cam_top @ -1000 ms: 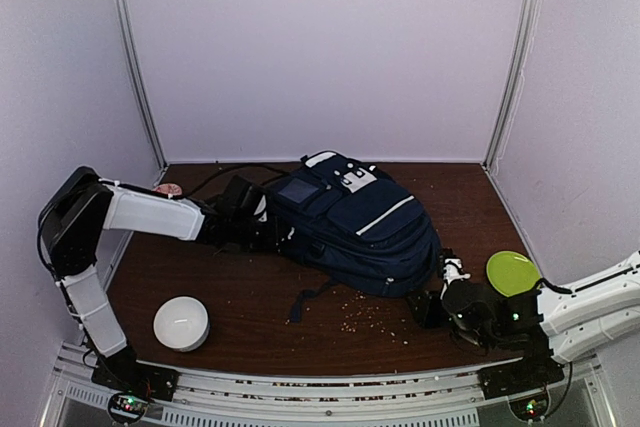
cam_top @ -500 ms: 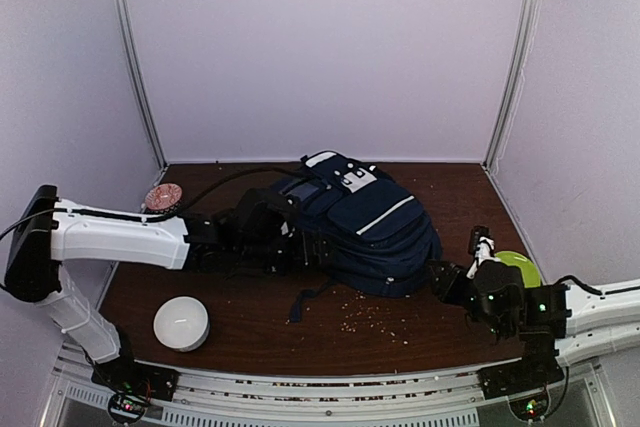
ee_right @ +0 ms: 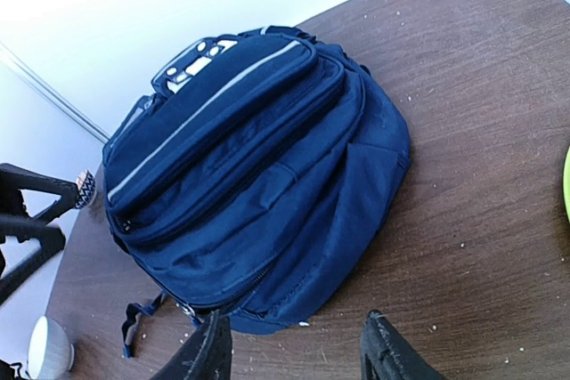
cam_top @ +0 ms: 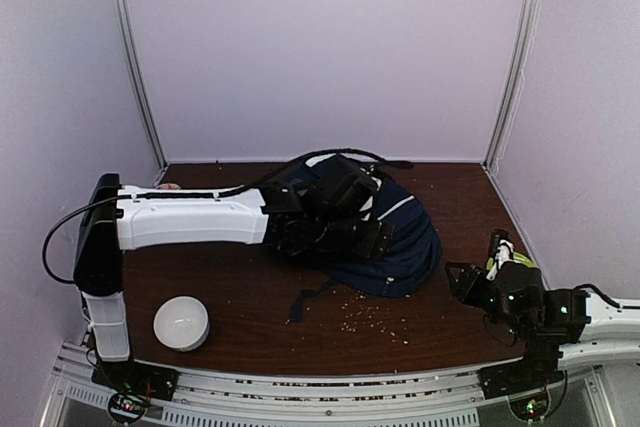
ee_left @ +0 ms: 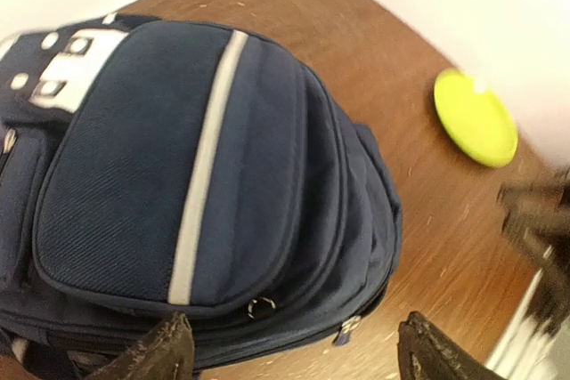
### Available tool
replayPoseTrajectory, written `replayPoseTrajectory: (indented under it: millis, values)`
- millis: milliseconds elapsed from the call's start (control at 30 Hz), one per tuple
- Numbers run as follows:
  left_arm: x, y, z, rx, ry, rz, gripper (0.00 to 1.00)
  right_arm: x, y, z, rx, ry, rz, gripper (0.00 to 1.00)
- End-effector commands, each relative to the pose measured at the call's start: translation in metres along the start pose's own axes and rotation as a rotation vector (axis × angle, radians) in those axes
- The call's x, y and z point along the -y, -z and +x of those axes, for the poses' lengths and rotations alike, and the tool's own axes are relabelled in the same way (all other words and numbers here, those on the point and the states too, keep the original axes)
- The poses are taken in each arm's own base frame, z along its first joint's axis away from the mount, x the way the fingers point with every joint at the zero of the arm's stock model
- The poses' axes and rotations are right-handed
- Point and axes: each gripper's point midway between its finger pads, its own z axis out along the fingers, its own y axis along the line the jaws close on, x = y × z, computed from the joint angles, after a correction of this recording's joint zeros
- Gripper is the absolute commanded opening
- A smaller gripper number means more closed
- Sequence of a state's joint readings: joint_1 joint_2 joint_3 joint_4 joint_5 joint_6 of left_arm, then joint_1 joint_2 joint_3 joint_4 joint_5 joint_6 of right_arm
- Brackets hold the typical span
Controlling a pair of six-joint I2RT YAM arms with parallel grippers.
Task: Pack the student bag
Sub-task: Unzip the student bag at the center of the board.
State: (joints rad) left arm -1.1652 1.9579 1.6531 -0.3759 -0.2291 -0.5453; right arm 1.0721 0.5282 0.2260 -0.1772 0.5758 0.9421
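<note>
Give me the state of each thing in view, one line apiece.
student bag: lying flat on the table, front pocket looks zipped shut.
left gripper: open, empty, over the student bag.
right gripper: open, empty.
green plate: flat on the table, empty.
white round container: upright; open or shut unclear.
crumbs: scattered on the table.

From overhead I get soft, even light, a lilac cast on the walls [cam_top: 320,47] and only a faint shadow under the bag [cam_top: 405,235]. My left wrist feed is smeared. The bag ahead of the jaws looks soft, the green plate [ee_left: 475,119] off to their right is fuzzy, and the wall beyond burns out white. The right wrist feed is sharper. Past its jaws the wall is blown out too, and the table [ee_right: 463,86] carries a dull sheen.
</note>
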Motion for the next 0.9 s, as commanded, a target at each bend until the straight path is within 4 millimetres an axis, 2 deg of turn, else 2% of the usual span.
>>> replayPoseTrajectory:
  millis: [0,267,500,633,667,733,867]
  values:
    - [0.009,-0.007,0.019,-0.079,-0.455,-0.044,0.81,0.003,-0.001,0.009,-0.038,0.031,-0.003,0.49]
    - [0.005,-0.035,0.038,-0.170,-0.723,-0.066,0.80,-0.005,0.001,0.009,-0.061,0.045,-0.029,0.49]
    - [-0.040,-0.062,0.043,-0.245,-0.775,-0.192,0.78,-0.006,0.003,0.007,-0.064,0.057,-0.035,0.49]
    - [-0.049,-0.069,0.039,-0.248,-0.797,-0.210,0.74,-0.006,0.001,0.010,-0.071,0.054,-0.035,0.49]
    - [-0.051,-0.072,0.039,-0.249,-0.796,-0.209,0.70,-0.007,0.001,0.012,-0.076,0.053,-0.040,0.49]
    - [-0.056,-0.077,0.040,-0.255,-0.789,-0.215,0.53,-0.010,-0.002,0.017,-0.092,0.047,-0.052,0.49]
    - [-0.067,-0.080,0.037,-0.250,-0.738,-0.232,0.08,-0.018,-0.008,0.026,-0.123,0.040,-0.083,0.49]
